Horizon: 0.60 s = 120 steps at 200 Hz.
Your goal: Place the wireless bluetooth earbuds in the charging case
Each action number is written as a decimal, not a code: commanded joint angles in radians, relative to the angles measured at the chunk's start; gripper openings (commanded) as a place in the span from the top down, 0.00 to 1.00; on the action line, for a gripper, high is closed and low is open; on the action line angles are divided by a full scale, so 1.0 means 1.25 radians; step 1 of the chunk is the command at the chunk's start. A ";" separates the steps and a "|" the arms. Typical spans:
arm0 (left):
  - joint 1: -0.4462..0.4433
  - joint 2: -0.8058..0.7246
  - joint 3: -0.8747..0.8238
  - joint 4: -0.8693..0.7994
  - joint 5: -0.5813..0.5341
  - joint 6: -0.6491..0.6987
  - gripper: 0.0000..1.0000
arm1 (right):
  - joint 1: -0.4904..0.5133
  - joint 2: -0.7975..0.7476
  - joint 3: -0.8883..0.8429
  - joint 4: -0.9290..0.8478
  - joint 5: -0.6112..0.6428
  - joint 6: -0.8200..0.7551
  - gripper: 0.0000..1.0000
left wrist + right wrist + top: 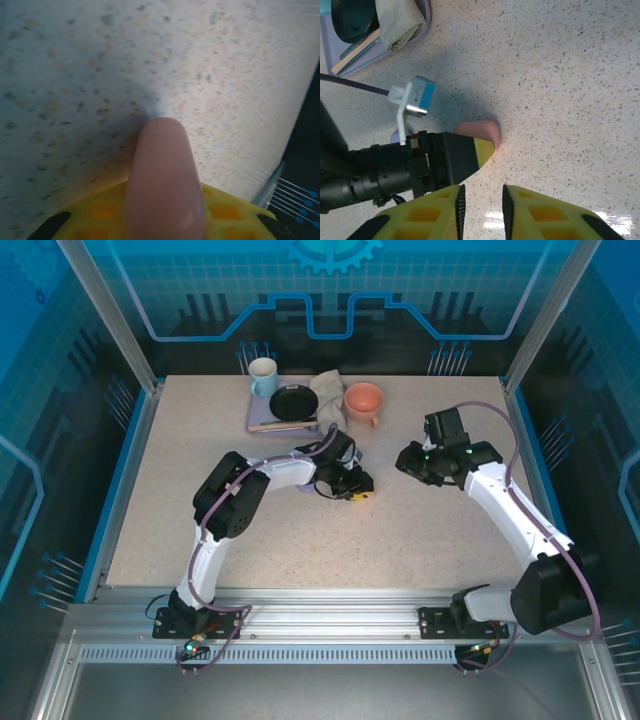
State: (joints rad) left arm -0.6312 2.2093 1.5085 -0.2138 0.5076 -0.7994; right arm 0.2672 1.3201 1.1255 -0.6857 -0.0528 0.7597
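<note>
The left gripper (357, 487) sits just on the near side of the orange mug (364, 400), clamped on the pink case (162, 180). It's probably pinning it to the speckled table (170, 490) so it won't skate. The case looks smooth, glossy and pebble-rounded. The right gripper (482, 192), off to the mug's right, has its jaws narrowly parted and empty, aimed at the case. The earbuds are too tiny to make out tbh.

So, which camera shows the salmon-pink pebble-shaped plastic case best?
Left wrist view: the salmon-pink pebble-shaped plastic case is large and central, between yellow fingers. In the right wrist view its end peeks past the left end effector; from the top, that end effector nearly covers it.
</note>
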 commanded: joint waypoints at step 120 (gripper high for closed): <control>0.041 -0.283 0.095 -0.472 -0.320 0.165 0.01 | -0.016 -0.127 0.012 -0.078 0.127 -0.030 0.00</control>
State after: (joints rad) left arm -0.5919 2.0705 1.6207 -0.6689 0.2531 -0.6899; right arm 0.2672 1.2057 1.1255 -0.7292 0.0017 0.7658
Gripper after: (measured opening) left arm 0.986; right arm 0.997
